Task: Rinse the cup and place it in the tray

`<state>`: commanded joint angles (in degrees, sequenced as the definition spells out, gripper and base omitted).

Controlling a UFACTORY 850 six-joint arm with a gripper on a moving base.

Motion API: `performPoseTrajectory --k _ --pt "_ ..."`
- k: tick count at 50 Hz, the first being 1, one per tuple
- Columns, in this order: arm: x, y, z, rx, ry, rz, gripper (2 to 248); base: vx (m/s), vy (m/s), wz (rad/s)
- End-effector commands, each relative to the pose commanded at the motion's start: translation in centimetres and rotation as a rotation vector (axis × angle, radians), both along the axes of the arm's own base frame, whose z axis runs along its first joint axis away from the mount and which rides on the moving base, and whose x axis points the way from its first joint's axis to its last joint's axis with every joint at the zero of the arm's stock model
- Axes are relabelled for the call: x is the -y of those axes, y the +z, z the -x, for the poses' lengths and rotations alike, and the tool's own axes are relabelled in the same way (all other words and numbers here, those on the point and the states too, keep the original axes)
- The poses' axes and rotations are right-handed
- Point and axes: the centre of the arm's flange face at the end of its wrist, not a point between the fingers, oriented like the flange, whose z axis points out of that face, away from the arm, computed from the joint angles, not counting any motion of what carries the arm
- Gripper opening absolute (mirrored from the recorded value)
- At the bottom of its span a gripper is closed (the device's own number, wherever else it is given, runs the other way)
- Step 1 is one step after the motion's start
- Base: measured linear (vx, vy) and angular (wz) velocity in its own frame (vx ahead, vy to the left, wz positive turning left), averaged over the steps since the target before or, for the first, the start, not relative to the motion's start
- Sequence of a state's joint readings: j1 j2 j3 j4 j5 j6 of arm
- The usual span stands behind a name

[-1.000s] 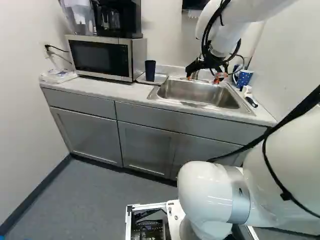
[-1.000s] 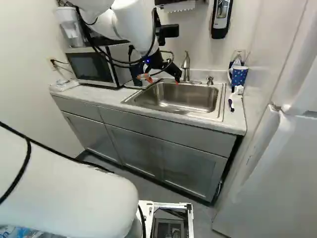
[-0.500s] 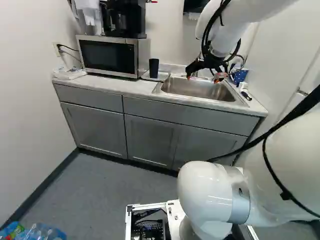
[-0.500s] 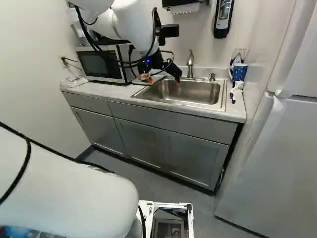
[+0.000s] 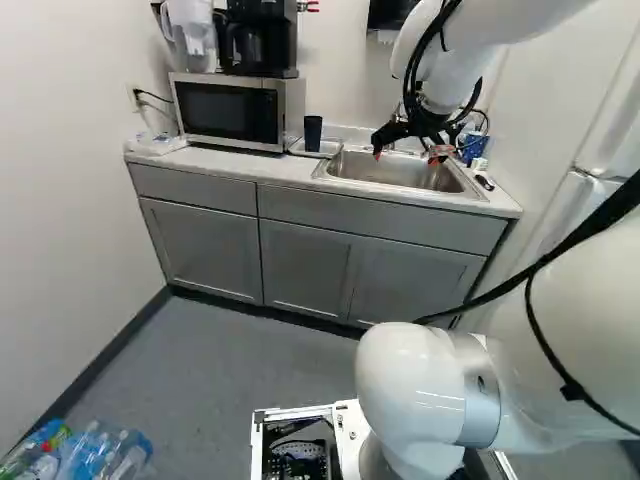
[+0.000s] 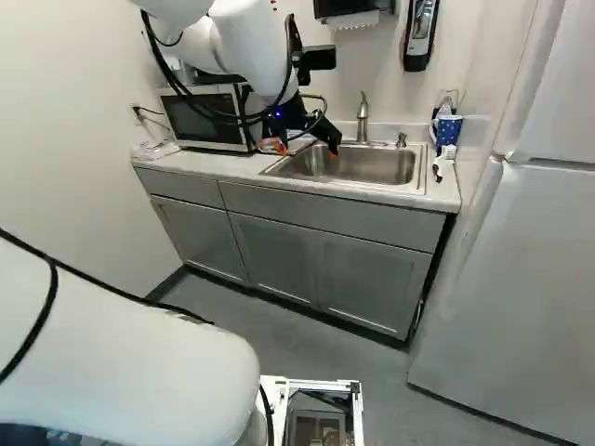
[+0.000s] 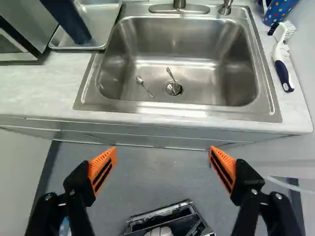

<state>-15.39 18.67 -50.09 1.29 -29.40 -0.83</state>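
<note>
On the wrist view, the black two-finger tool (image 5: 405,152) stands wide. Its orange ridged pads (image 7: 103,164) are well apart, nothing gripped, grey floor (image 7: 157,172) visible between them. Stainless steel sink (image 7: 182,110) sits ahead of the fingertips.

Dark blue, tall cup (image 5: 313,133) is on the shallow metallic tray (image 7: 106,24), well apart from the tool. Tray is on the pale tabletop (image 7: 39,93), between the sink and the silver microwave with black door (image 5: 228,112). Cup reads upright in the left base view. Can't tell from here if it's wet inside.

Two small metal spoons (image 7: 142,84) lie in the basin: one just beside the round drain (image 7: 173,88), one reaching it. Chrome faucet (image 6: 363,111) at the sink's back edge, short metal pump (image 6: 402,140) beside it. I see no clear water stream.

Blue spotted mug (image 6: 448,129) is on the far side of the sink from the tray. White brush with dark blue handle end (image 7: 281,64) lies near it, bristles toward the mug.

Black coffee maker (image 5: 262,42) and clear pitcher (image 5: 190,35) sit on top of the microwave. Grey cabinet (image 5: 310,262) under the tabletop, white fridge (image 6: 521,279) at the right of the right base view. Plastic bottles (image 5: 105,455) at the lower left corner of the left base view.
</note>
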Motion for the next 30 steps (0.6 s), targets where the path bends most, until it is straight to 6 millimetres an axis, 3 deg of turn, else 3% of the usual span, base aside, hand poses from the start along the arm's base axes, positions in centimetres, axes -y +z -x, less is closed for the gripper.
performPoseTrajectory --k 9,30 --pt "0.00 0.00 0.00 0.000 0.000 0.000 247 -0.130 0.066 -0.035" --pt "0.00 0.00 0.00 0.000 0.000 0.000 247 -0.124 0.039 -0.175"
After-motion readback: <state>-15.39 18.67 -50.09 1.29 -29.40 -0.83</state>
